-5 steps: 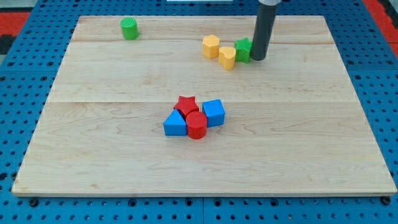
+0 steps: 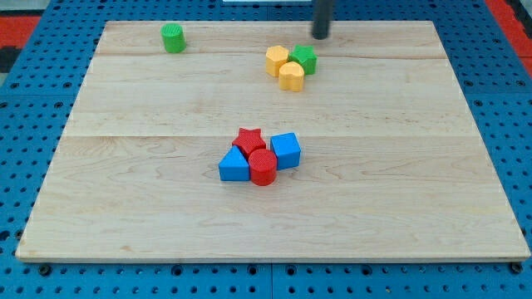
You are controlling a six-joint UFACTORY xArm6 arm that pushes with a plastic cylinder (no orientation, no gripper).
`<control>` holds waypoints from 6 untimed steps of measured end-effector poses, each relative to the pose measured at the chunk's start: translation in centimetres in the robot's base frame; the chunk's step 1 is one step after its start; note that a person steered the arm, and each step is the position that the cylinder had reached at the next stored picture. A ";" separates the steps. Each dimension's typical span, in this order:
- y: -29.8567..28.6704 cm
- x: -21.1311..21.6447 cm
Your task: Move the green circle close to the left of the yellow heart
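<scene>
now hovering: my tip (image 2: 321, 36) near the view's top, fingerless, just above-right of the green block (image 2: 304, 58) beside two yellow blocks (image 2: 284, 68); green circle (image 2: 173, 38) far left.

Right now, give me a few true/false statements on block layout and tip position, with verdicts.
1. My tip touches the green circle. False: it is far to the view's right of it, near the board's top edge.
2. The two yellow blocks and a second green block sit bunched together. True.
3. The red star stands alone. False: it sits in a cluster with two blue blocks and a red cylinder.
4. The green circle is at the view's left of the yellow blocks. True, but far from them.
5. My tip is touching the yellow blocks. False: it is apart, above them.
</scene>
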State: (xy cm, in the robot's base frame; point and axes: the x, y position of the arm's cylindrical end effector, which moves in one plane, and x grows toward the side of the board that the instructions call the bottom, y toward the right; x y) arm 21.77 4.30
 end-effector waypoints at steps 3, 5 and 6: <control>-23.3 -1.7; -15.4 5.1; -10.4 7.7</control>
